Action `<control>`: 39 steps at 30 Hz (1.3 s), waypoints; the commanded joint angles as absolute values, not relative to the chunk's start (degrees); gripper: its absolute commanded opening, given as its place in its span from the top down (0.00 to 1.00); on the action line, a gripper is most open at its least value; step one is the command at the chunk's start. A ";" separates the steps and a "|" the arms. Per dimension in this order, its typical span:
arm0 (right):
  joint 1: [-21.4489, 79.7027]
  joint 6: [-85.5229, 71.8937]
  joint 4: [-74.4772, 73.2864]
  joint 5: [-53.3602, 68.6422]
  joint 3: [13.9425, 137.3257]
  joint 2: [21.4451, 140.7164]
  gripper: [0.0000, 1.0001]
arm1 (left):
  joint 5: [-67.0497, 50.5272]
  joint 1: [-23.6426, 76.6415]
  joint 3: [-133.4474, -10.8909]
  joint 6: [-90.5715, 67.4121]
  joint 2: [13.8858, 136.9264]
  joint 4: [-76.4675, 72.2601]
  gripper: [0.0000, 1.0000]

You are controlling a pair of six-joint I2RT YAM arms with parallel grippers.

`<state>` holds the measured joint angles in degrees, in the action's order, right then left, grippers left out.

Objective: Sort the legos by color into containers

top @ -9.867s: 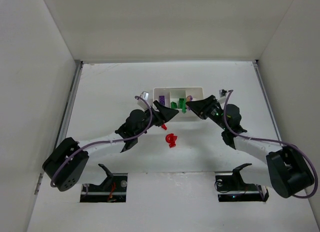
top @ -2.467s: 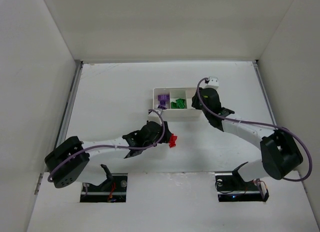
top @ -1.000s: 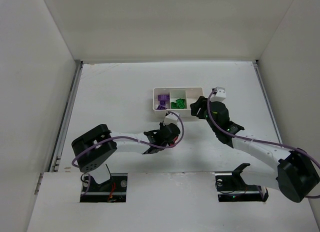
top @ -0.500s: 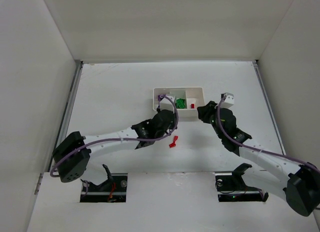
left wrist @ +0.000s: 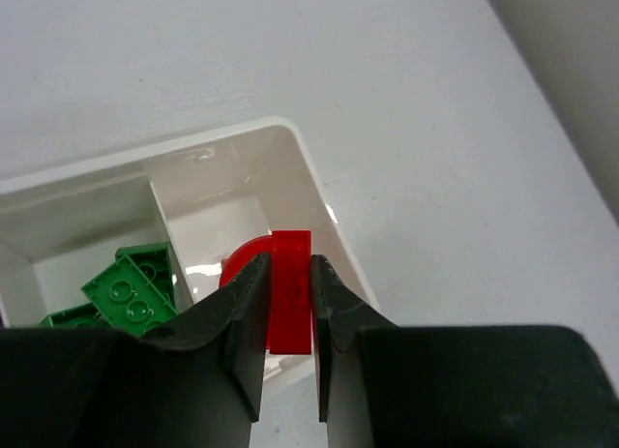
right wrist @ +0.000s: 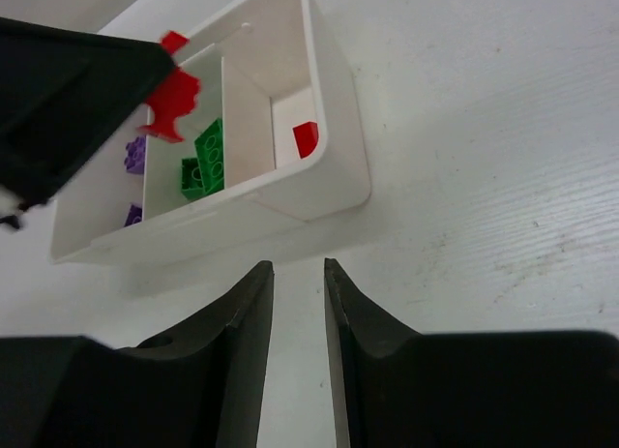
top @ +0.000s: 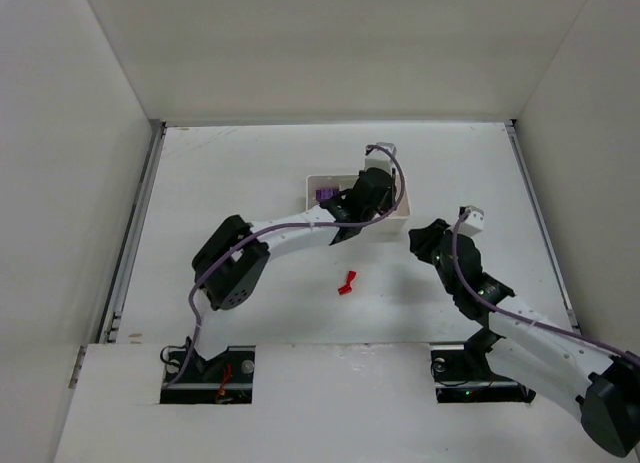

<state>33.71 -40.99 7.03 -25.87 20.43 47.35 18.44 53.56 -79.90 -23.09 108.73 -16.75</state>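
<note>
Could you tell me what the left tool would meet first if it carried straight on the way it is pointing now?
Probably the floor of the end compartment: the left tool, shut on a red lego, points down into it. Depth is unclear.

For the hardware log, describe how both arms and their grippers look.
The left arm and right arm each have white links, black joints and a purple cable running along them. The left gripper and right gripper each have two plain black fingers.

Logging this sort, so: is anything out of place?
One red lego lies loose on the table, outside the tray. The left gripper holds another red piece over the tray's end compartment.
</note>
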 commanded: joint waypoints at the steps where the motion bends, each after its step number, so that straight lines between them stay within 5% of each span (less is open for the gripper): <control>1: 33.62 -41.75 8.00 -27.24 20.22 44.83 0.64 | 17.40 52.51 -86.03 -21.18 112.49 -15.82 0.89; 6: 33.62 -41.49 8.35 -27.33 19.51 42.80 0.45 | 16.26 52.25 -90.61 -20.92 116.80 -14.94 0.80; 14: 35.19 -40.96 8.44 -26.63 20.04 45.08 0.44 | 15.73 51.63 -89.83 -21.27 115.32 -15.64 0.56; 19: 41.33 -39.11 7.91 -25.75 23.55 52.98 0.65 | 15.91 50.14 -82.63 -21.71 106.89 -17.57 0.55; 21: 45.37 -39.02 7.73 -25.49 25.48 57.28 0.66 | 16.35 49.53 -76.50 -22.41 100.85 -18.89 0.56; 28: 56.90 -41.65 8.88 -26.10 31.37 71.35 0.29 | 19.59 49.96 -50.85 -26.54 80.72 -21.53 0.58; 39: 57.88 -45.70 8.00 -26.28 36.03 83.75 0.38 | 22.85 53.65 -27.88 -28.12 55.65 -16.18 0.58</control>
<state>57.58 -43.90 6.83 -25.45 33.10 81.95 21.87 52.56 -30.30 -27.14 59.46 -16.12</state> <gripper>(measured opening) 0.625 0.416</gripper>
